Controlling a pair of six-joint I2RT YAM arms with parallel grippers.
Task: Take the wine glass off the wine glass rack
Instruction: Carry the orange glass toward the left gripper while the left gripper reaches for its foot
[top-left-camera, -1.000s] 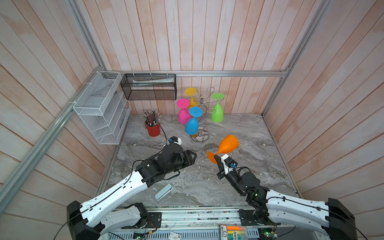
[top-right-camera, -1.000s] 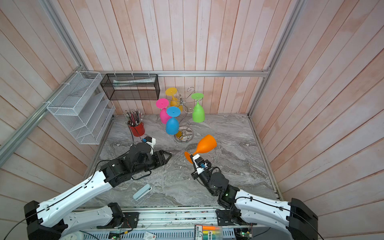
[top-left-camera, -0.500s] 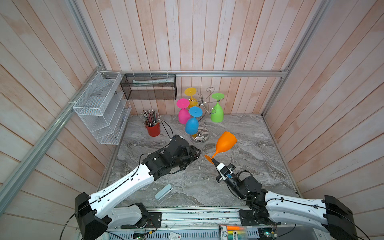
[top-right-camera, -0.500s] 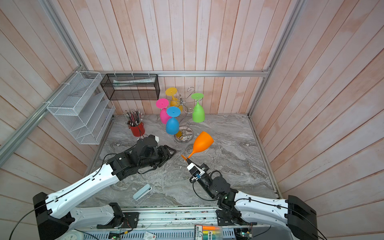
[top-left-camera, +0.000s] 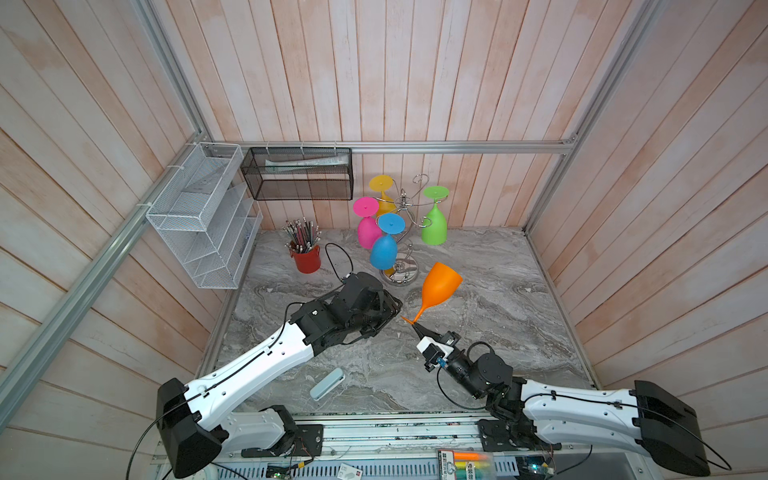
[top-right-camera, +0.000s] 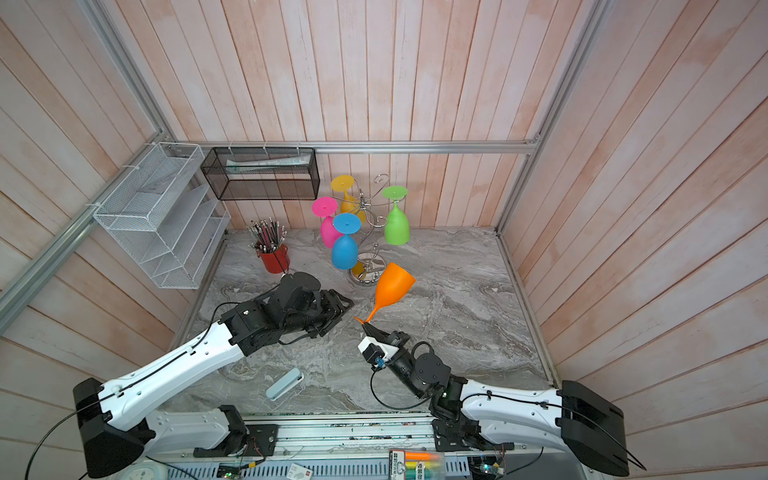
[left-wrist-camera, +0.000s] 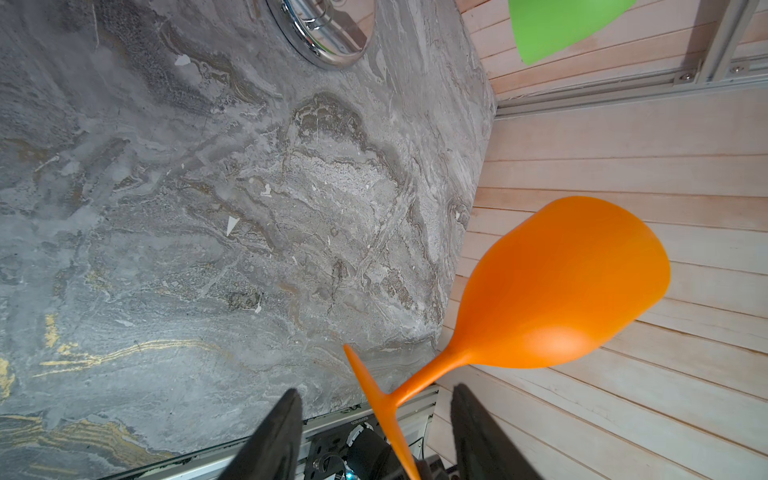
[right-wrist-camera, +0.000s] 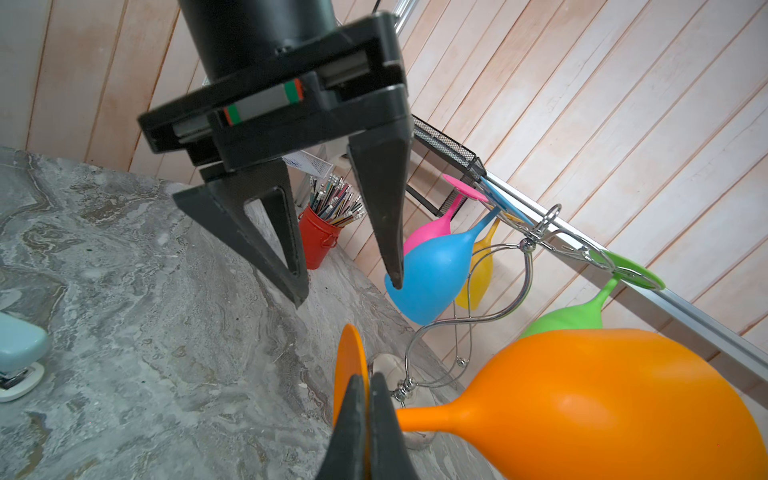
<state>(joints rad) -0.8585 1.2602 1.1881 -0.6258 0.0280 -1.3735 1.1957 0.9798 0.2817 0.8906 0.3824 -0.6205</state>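
Four glasses, pink (top-left-camera: 369, 237), yellow (top-left-camera: 385, 200), blue (top-left-camera: 383, 252) and green (top-left-camera: 434, 227), hang upside down on the wine glass rack (top-left-camera: 402, 272) at the back of the table (top-left-camera: 507, 299). The orange wine glass (top-left-camera: 441, 284) is off it, tilted in the air near the rack's base. The right gripper (right-wrist-camera: 365, 380) has its fingers clamped on the glass's foot disc. The left gripper (right-wrist-camera: 349, 291) has its fingers apart, just beside that foot, no contact visible.

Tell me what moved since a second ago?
The right gripper, shut on the foot of the orange glass, carried it a little left and nearer, tipping it steeper. The open left gripper reached closer to it. Nothing was grabbed or dropped. The rack, its hanging glasses and the pencil cup stayed.
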